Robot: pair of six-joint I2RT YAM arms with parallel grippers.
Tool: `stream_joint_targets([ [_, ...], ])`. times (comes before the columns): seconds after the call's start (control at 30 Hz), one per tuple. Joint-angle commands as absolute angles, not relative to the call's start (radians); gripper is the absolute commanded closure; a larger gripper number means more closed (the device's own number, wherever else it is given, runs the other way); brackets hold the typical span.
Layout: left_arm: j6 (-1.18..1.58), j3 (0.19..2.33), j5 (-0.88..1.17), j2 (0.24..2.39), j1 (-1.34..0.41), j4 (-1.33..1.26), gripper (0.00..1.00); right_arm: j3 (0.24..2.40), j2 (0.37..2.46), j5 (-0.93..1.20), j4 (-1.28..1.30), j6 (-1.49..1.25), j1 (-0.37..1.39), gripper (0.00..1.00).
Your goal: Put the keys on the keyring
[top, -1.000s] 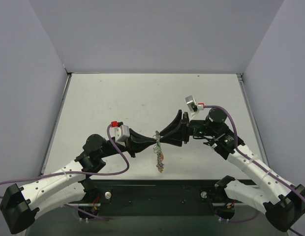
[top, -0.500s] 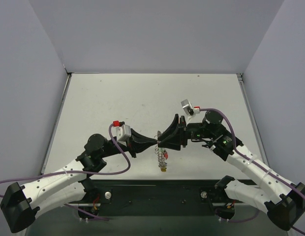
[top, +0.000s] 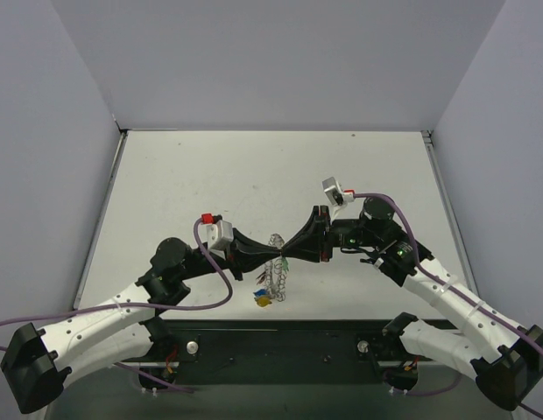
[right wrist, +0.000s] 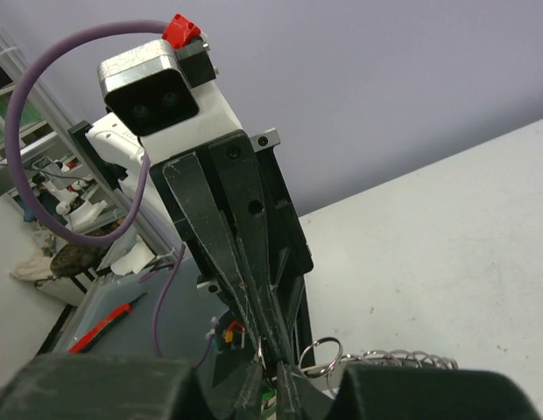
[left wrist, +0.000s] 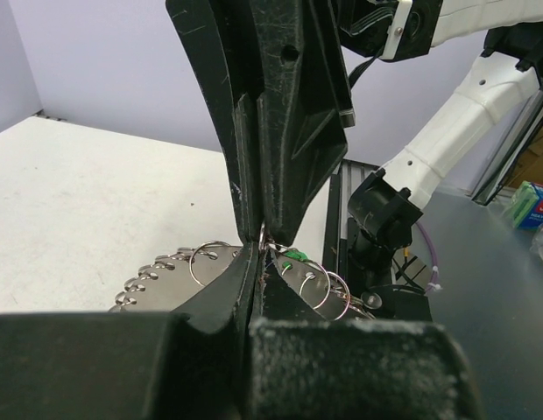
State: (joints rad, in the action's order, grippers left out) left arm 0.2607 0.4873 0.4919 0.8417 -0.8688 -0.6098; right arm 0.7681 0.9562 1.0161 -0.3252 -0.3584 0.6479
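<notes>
The pale grey table (top: 210,184) lies below me, and both my arms meet tip to tip above its near middle, a little below the frame's centre. My left gripper (top: 277,256) reaches in from the left with its jaws squeezed together. My right gripper (top: 294,255) meets it from the right, also pinched closed. Both seem to nip the same stretch of wire, but the exact contact is hidden between my fingers.

The large thin silver keyring (top: 275,269), fringed with small wire loops, hangs from that pinch, clear of the table. A second ago it hung straight down as one narrow strand. Now it has swung to the left, and its loops fan out on both sides of my fingertips. In my left wrist view it lies almost flat, at the lower middle.

The small silver keys with yellow and blue plastic heads (top: 263,298) have shifted towards the lower left with it, and a green head (left wrist: 295,255) sits right beside my fingertips. I judge the spread loops are now easier to single out for threading.
</notes>
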Motion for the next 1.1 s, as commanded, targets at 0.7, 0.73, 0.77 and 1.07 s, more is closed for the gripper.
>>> stream_joint_targets([
  [0.7, 0.21, 0.577, 0.42, 0.739, -0.868, -0.46, 0.7, 0.851, 0.954, 1.042, -0.215, -0.249, 0.653, 1.0],
  [0.73, 0.206, 0.583, 0.42, 0.735, -0.87, -0.454, 0.68, 0.854, 0.954, 1.042, -0.209, -0.239, 0.652, 1.0],
  [0.77, 0.203, 0.586, 0.42, 0.732, -0.868, -0.442, 0.63, 0.856, 0.956, 1.043, -0.204, -0.238, 0.652, 1.0],
  [1.07, 0.062, 0.777, 0.442, 0.776, -0.867, -0.069, 0.44, 0.971, 0.989, 1.074, -0.003, -0.066, 0.644, 1.0],
])
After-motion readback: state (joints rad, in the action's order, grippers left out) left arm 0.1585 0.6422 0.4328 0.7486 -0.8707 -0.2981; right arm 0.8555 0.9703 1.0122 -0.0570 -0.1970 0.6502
